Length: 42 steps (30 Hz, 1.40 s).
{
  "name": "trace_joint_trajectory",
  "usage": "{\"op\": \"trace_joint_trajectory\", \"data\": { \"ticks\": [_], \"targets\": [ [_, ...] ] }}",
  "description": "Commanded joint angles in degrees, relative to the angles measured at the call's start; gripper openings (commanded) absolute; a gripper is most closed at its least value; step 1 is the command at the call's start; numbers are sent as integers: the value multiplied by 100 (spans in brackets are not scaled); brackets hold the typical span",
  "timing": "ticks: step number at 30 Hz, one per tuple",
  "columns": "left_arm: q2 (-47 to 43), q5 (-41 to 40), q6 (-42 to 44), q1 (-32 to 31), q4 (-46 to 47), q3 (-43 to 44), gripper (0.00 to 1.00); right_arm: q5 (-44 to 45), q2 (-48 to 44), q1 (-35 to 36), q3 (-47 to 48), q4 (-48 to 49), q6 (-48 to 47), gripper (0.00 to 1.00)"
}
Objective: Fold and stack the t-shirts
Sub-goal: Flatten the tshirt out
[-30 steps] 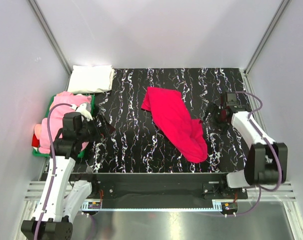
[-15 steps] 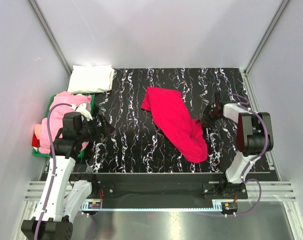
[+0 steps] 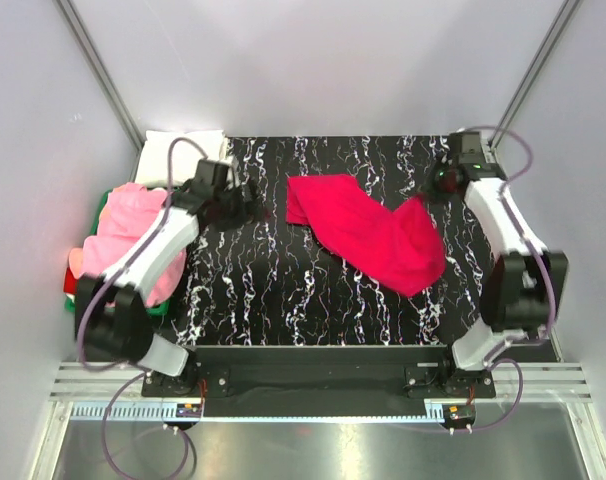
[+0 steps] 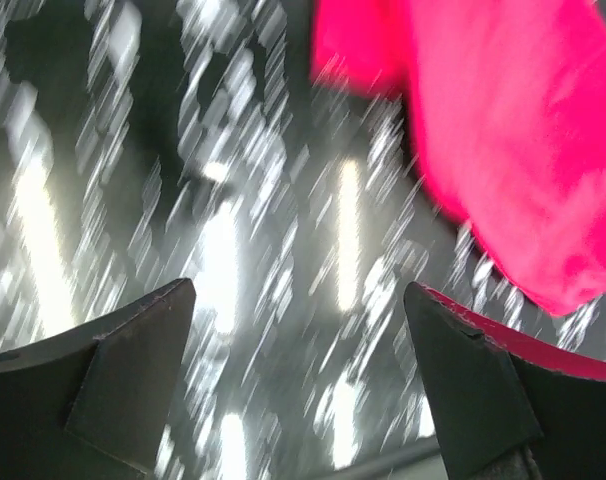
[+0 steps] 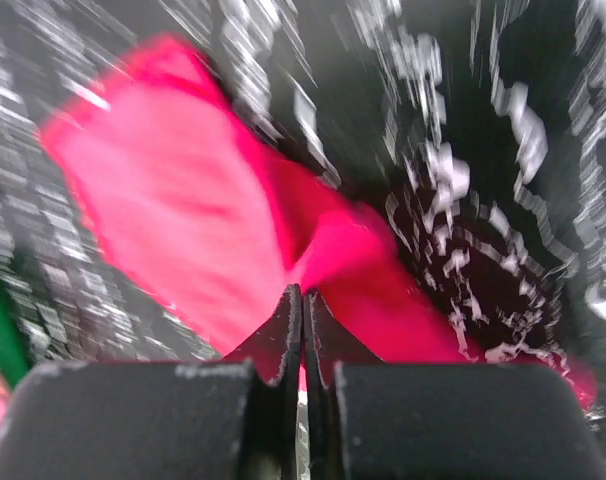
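Observation:
The crimson-red t-shirt [image 3: 368, 232] lies crumpled on the black marbled table, stretched from the back middle toward the right. My right gripper [image 3: 430, 188] is at the back right, shut on the red shirt's far right corner; in the right wrist view the red cloth [image 5: 183, 200] spreads out from the closed tips of that gripper [image 5: 304, 295]. My left gripper [image 3: 253, 211] hovers open just left of the shirt's left edge. The left wrist view shows its gripper [image 4: 298, 300] with nothing between the fingers and the red shirt [image 4: 513, 130] at the upper right.
A folded white t-shirt [image 3: 158, 148] lies at the back left corner, partly behind the left arm. A light pink t-shirt [image 3: 123, 235] is heaped in the green tray [image 3: 161, 306] on the left. Grey walls close in the table on three sides.
The right gripper shut on the red shirt's far right corner and dragged it toward the back right. The left arm swung from the tray to the shirt's left edge.

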Motion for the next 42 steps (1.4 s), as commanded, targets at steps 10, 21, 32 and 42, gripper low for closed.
{"op": "trace_joint_trajectory", "data": {
  "ticks": [10, 21, 32, 42],
  "targets": [
    [4647, 182, -475, -383, 369, 4248, 93, 216, -2006, 19, -835, -298, 62, 0],
    [6151, 40, -967, -480, 157, 5972, 28, 233, -1779, 11, -792, -280, -79, 0],
    [4519, -55, -370, -331, -413, 7052, 0, 216, -504, -964, 1690, -692, -26, 0],
    [1357, -662, 246, -181, -390, 5106, 15, -494, -923, -1642, 2937, -757, -176, 0]
  ]
}}
